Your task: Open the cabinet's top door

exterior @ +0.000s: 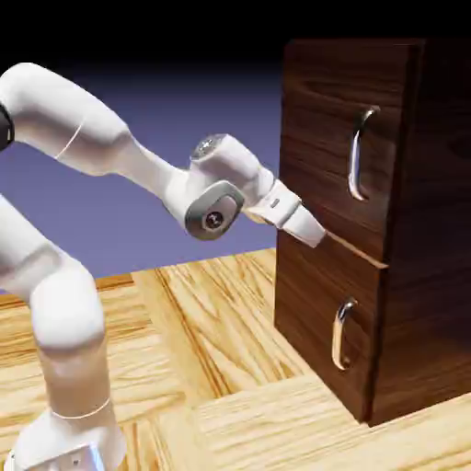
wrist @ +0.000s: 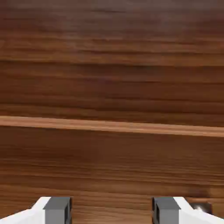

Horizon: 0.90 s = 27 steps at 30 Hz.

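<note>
The cabinet [exterior: 432, 221] stands on the exterior view's right, tall and boxy, in dark brown wood with a streaky grain. Its front carries two panels, one above the other. The top door [exterior: 322, 147] is the taller of the two and bears a long, curved silver handle [exterior: 355, 156] set upright, toward the door's right side in the exterior view. The lower door [exterior: 313, 313] has a shorter curved handle [exterior: 341, 335], also upright and toward the same side. A thin, paler strip [wrist: 109, 125] runs between the two panels, crossing the whole hand view almost level with a slight slant. The white arm [exterior: 69, 120] reaches in from the exterior view's left, and its hand points down and to the right at the front, near the seam. The fingers [wrist: 112, 210] are apart, with a wide gap between them, and only wood grain shows in that gap. Both handles are well aside from the hand in the exterior view. The top door sits flush above the strip, shut. Under everything lies a pale wooden counter [exterior: 230, 359] with broad, yellowish grain, and behind is a blue-violet backdrop [exterior: 212, 110].
</note>
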Available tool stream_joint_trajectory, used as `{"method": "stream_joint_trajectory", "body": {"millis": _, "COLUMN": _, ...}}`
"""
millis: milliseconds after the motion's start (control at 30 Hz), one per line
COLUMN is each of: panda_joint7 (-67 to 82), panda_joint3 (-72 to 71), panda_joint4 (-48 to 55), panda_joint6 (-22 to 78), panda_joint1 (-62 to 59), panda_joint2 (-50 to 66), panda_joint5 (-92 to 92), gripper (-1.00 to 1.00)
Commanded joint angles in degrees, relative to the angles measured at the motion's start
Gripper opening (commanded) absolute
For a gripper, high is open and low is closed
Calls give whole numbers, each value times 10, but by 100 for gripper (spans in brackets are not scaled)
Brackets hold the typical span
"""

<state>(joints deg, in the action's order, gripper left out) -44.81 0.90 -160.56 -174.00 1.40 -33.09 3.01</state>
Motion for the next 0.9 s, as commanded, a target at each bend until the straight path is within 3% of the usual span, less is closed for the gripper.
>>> {"method": "stream_joint_trajectory", "body": {"millis": 0, "panda_joint7": -20, "panda_joint3": 7, "panda_joint4": 4, "panda_joint6": 0, "panda_joint1": 6, "panda_joint2": -4, "panda_joint5": 25, "gripper": 0}}
{"method": "stream_joint_trajectory", "body": {"millis": 867, "panda_joint7": -527, "panda_joint3": 201, "panda_joint4": 99, "panda_joint6": 1, "panda_joint1": 159, "panda_joint2": -96, "panda_joint5": 673, "gripper": 0}}
